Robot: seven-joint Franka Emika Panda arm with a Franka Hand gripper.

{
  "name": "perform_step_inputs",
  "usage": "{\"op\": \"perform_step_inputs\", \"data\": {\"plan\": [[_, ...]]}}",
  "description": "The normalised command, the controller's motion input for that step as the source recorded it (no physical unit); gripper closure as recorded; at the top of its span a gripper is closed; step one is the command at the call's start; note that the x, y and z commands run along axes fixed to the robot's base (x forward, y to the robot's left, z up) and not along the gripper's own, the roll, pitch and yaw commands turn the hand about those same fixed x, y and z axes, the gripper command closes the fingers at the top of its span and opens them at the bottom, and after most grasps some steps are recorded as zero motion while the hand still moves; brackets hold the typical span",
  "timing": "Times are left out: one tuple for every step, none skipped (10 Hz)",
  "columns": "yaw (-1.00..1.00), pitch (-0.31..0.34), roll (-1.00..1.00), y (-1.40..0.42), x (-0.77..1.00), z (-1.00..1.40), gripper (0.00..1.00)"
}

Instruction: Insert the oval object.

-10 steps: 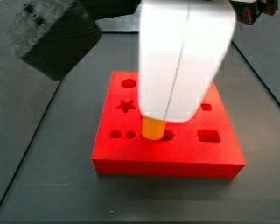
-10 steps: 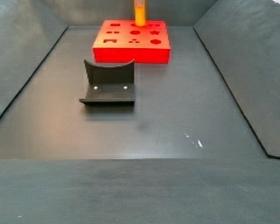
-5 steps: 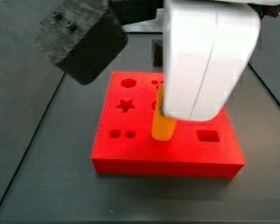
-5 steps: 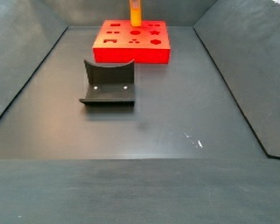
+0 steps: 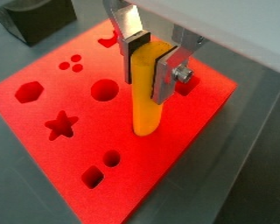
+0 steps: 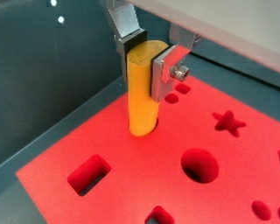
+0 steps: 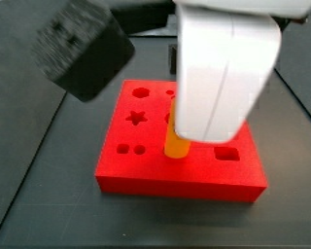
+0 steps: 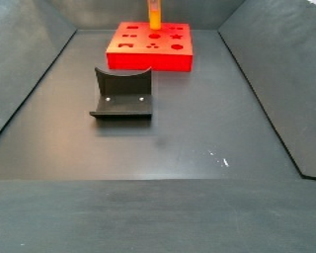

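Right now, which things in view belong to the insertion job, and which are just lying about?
Job:
- oval object, upright, lower end in the block
- gripper, above the block, shut on the oval object
- red block with shaped holes

Lying about:
- dark grey curved holder, on the floor apart from the block

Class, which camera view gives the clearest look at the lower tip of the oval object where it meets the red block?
A wrist view: the oval object, clamped in the gripper, stands with its tip at a hole in the red block. A side view shows only the peg's lower part below the white gripper housing; the far side view shows it tiny.
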Motion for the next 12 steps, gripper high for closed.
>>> {"op": "perform_step_inputs", "data": {"plan": [[0.0, 0.08, 0.0, -0.14, 0.57, -0.17, 1.0], [0.01, 0.076, 0.0, -0.03, 0.44, -0.12, 1.0], [0.03, 0.019, 0.03, 0.0, 0.0, -0.07, 1.0], [0.0, 0.0, 0.14, 0.02, -0.13, -0.25, 1.0], [-0.01, 0.0, 0.23, 0.0, 0.0, -0.46, 1.0], [-0.06, 0.0, 0.3, 0.0, 0.09, -0.51, 1.0], [-0.1, 0.0, 0.31, -0.01, 0.01, -0.48, 1.0], [-0.05, 0.0, 0.26, -0.05, 0.0, -0.62, 1.0], [-0.04, 0.0, 0.24, -0.04, 0.0, -0.77, 1.0], [-0.03, 0.0, 0.17, -0.04, 0.0, -0.56, 1.0], [0.0, -0.03, 0.0, 0.0, 0.0, 0.03, 1.0], [0.0, 0.0, 0.0, 0.0, 0.0, 0.0, 1.0]]}}
